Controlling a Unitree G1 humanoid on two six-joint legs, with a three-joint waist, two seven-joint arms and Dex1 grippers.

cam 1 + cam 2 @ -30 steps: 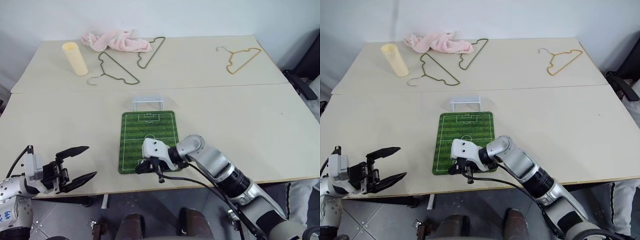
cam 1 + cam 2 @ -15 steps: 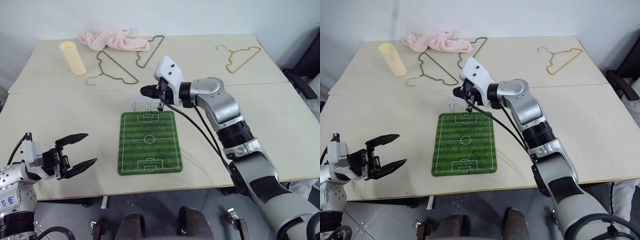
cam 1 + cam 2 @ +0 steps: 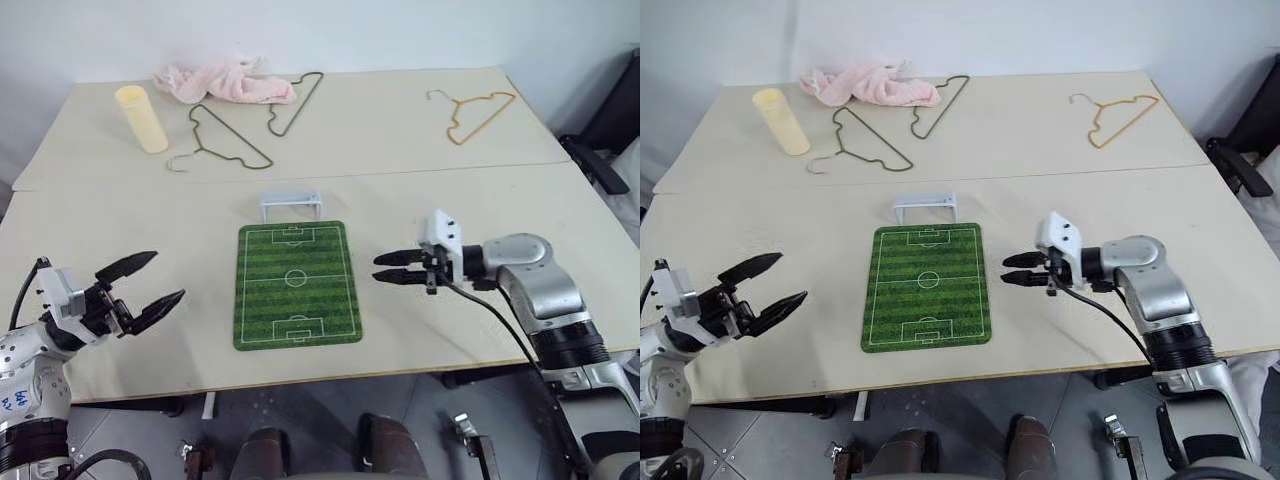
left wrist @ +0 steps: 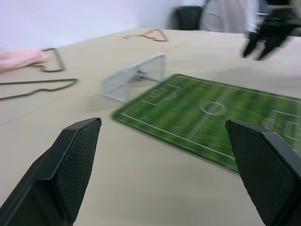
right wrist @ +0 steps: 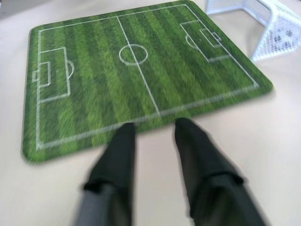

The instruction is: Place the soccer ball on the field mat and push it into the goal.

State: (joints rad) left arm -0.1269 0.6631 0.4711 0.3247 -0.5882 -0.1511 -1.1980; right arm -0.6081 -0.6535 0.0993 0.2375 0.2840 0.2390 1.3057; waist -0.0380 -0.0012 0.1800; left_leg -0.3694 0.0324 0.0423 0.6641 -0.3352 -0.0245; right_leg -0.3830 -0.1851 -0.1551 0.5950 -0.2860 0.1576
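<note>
The green striped field mat (image 3: pixel 297 285) lies flat at the table's near middle. The small white goal (image 3: pixel 290 204) stands just past its far end. In the right wrist view the soccer ball (image 5: pixel 284 34), white with dark patches, rests inside the goal's net. My right gripper (image 3: pixel 379 269) hovers just off the mat's right edge, pointing left at it. Its fingers (image 5: pixel 117 155) are open with nothing between them. My left gripper (image 3: pixel 166 276) is wide open and empty over the table left of the mat, well apart from it.
At the back left are a yellow cup (image 3: pixel 140 118), a pink cloth (image 3: pixel 225 80) and two green wire hangers (image 3: pixel 225 135). A gold hanger (image 3: pixel 470 115) lies at the back right. A seam crosses the table behind the goal. A dark chair (image 3: pixel 600 150) stands off the right edge.
My right gripper swept from the mat's near end up to the goal, then swung back to the mat's right side and opened. The left gripper shifted slightly forward and left.
</note>
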